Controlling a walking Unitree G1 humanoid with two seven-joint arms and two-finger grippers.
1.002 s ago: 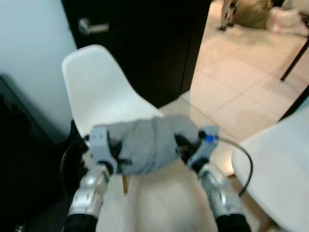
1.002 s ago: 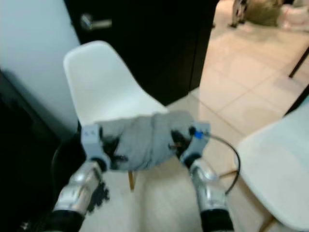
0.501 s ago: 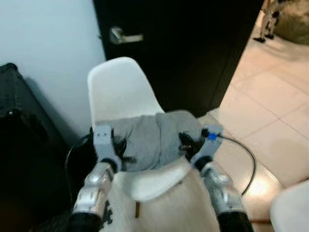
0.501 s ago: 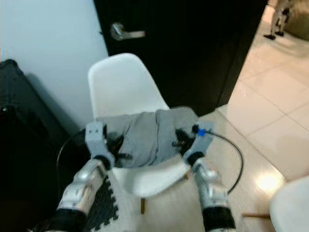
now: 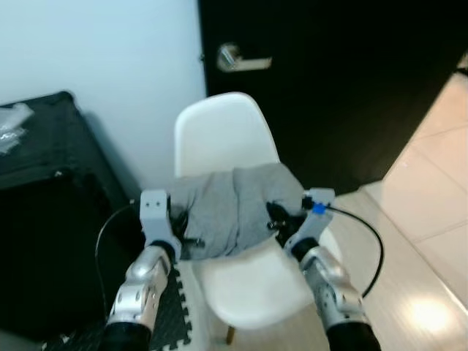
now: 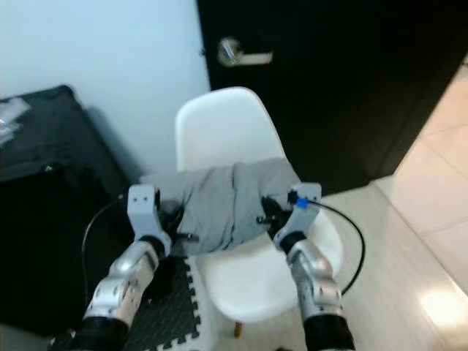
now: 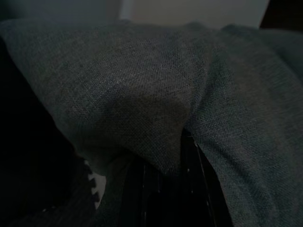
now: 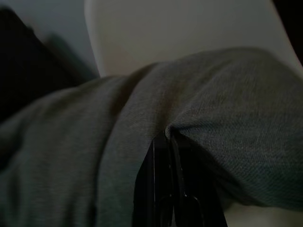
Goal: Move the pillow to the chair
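A grey pillow hangs in the air between the robot's two grippers, carried above the seat of a white chair that stands against a pale wall beside a dark door. The delivery step appears to be under way: the pillow is over the seat's rear half, close before the backrest, but it is not yet resting on the chair.

The left gripper pinches the pillow's left end, and its wrist view shows the fabric folded tightly over its black fingers. The right gripper is clamped on the right end, where its wrist view shows the cloth bunched around its narrowly closed fingers, with the chair's white shell behind. Both pairs of fingers look drawn nearly together on thin pinches of cloth, and the pillow sags slightly between them.

The next move, by this reading, calls for lowering both arms evenly until the pillow settles in the middle of the seat, then letting go on both sides at once. Released too near the seat's front edge, the soft pillow could slide off toward the black foam mat on the floor. A black case stands left of the chair.
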